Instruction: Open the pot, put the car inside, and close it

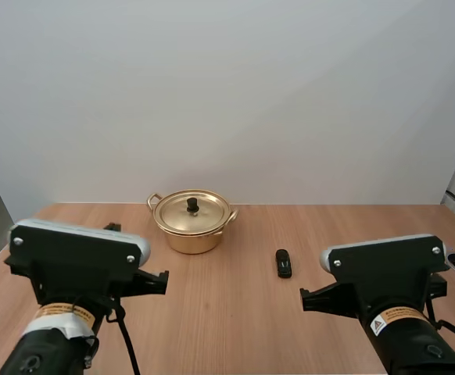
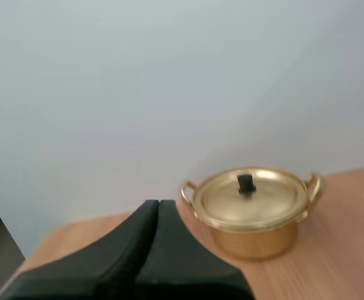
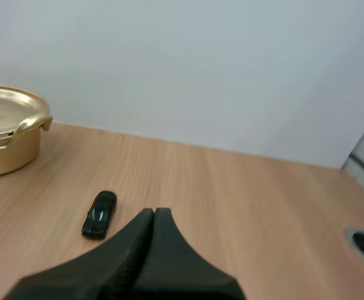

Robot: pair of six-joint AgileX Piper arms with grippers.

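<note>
Shiny gold metal pot (image 1: 192, 228), lid on, sits toward the back of the wooden surface (image 1: 235, 320) with the small black toy car (image 1: 284, 263) near it, not touching. The left end effector (image 2: 157, 205) and right end effector (image 3: 154, 212) are both closed tight on nothing. I'd open the left and drop straight onto the black lid knob (image 1: 192, 205) so the lid lifts level; the pot's inside is hidden.

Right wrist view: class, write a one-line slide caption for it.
Shut right hand over the wooden table, black toy car close by, lidded gold pot beyond.
</note>
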